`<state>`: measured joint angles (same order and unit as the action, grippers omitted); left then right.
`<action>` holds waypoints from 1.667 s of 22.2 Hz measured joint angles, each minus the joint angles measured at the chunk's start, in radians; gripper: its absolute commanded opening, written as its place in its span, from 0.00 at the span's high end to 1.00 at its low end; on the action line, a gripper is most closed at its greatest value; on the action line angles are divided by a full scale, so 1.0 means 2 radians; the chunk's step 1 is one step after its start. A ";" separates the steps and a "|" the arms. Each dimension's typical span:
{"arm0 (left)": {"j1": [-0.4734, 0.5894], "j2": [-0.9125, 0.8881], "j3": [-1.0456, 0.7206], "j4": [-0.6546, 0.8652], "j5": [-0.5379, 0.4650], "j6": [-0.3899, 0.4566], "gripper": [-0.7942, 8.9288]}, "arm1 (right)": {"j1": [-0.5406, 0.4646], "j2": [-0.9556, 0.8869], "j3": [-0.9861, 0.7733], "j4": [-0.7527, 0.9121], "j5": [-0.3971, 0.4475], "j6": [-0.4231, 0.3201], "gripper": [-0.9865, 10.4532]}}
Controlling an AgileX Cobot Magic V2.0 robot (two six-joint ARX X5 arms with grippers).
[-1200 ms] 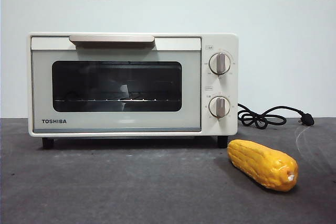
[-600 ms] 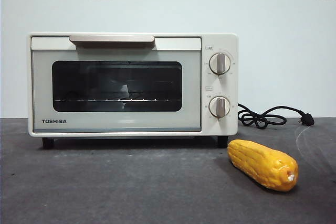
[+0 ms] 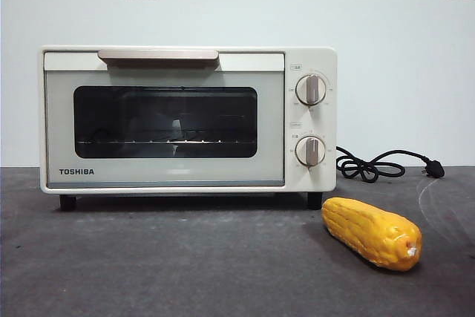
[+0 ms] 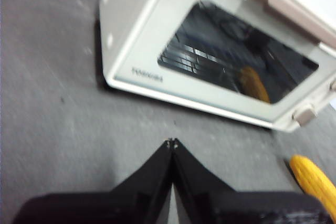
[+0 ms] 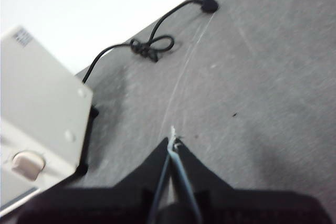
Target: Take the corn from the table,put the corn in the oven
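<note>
Table: corn beside oven.

Nothing in the front view differs from the pictures of 1 s and 0.5 s ago. The corn has not shifted from its place on the table, near and to the right of the oven, whose door has not opened. No arm has come into that view.
</note>
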<state>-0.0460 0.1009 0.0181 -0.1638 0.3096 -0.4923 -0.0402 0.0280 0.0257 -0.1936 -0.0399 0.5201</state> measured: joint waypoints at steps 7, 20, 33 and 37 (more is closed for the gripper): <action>0.000 0.055 0.000 0.035 0.022 0.000 0.92 | 0.000 0.005 0.002 0.007 -0.080 0.000 0.91; 0.000 0.163 0.120 0.098 0.066 0.030 0.92 | 0.000 0.065 0.088 0.015 -0.163 -0.051 0.91; 0.000 0.165 0.122 0.089 0.070 0.040 0.92 | 0.000 0.121 0.088 0.006 -0.223 -0.087 0.91; 0.000 0.165 0.122 0.089 0.080 0.040 0.92 | 0.007 0.163 0.089 0.008 -0.268 -0.087 0.78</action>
<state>-0.0460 0.4316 0.2626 0.0132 0.4690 -0.4126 -0.0269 0.3531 0.2039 -0.1776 -0.5755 0.3470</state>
